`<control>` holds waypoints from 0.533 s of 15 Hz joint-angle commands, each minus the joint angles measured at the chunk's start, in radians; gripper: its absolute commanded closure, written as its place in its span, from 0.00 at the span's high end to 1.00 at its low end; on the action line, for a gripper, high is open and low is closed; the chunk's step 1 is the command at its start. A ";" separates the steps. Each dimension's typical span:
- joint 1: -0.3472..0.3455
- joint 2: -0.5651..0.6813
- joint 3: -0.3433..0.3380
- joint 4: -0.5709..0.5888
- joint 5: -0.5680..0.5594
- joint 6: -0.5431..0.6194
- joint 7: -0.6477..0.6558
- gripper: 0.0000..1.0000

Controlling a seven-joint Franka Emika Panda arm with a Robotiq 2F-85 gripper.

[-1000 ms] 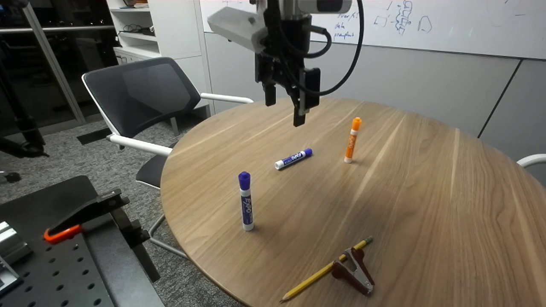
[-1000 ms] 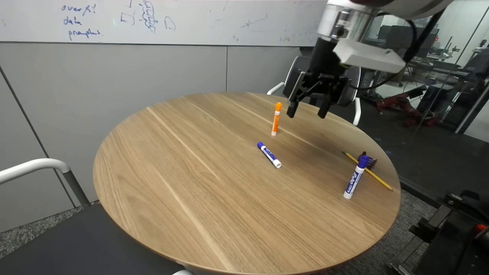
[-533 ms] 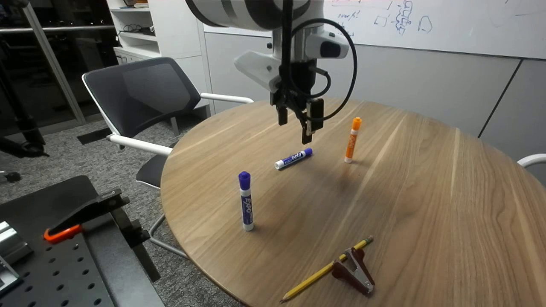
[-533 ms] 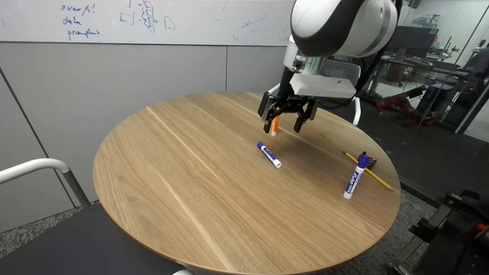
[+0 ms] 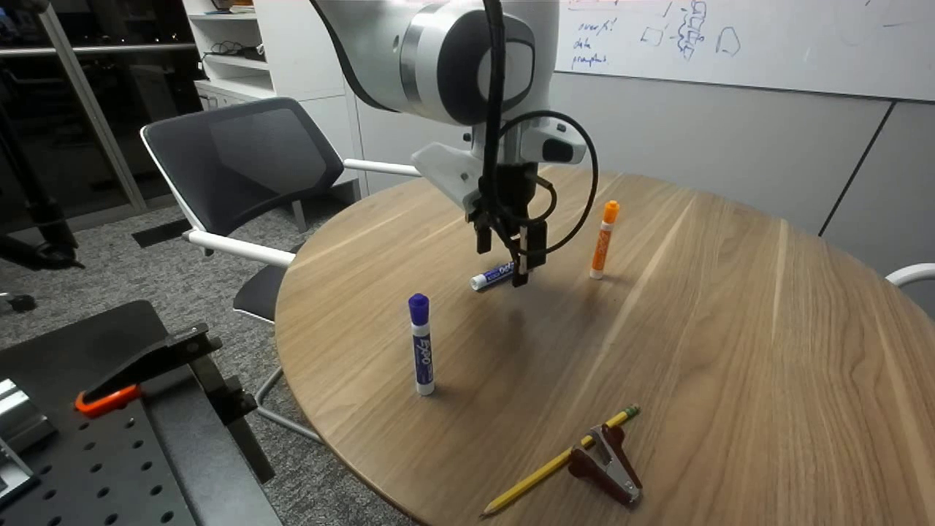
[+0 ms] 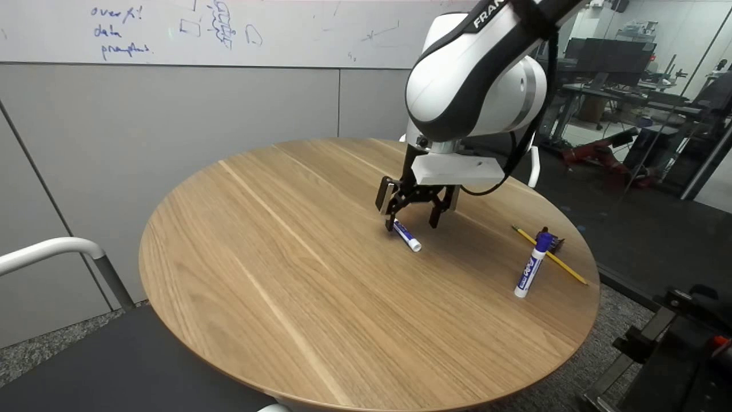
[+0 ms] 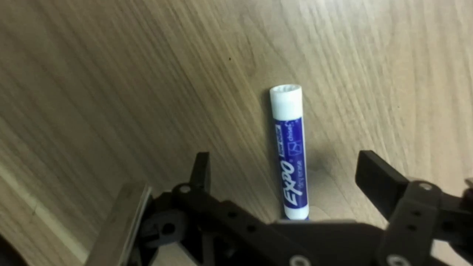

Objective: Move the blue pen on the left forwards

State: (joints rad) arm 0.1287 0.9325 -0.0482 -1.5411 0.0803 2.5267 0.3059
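The blue pen lies flat on the round wooden table, its white end and blue label showing in both exterior views. In the wrist view the blue pen points away between the fingers, and its blue cap is hidden below the gripper body. My gripper is open, with one finger on each side of the pen and a gap on both sides. In both exterior views the gripper is low over the capped end of the pen, and its fingertips seem a little above the table.
A similar marker with a purple cap stands upright near the table edge. An orange marker stands upright close to the gripper. A yellow pencil and a brown-handled clip lie near the edge. Chairs surround the table.
The gripper has come down from well above the table to just over the lying pen, staying open. It now covers the pen's cap and, in an exterior view, the orange marker. The markers have not moved.
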 commanded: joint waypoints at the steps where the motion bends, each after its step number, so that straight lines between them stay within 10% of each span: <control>1: 0.024 0.070 -0.021 0.111 -0.016 -0.066 0.043 0.75; 8: 0.023 0.106 -0.019 0.186 -0.011 -0.134 0.068 0.27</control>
State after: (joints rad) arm 0.1368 1.0131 -0.0524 -1.4106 0.0803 2.4381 0.3431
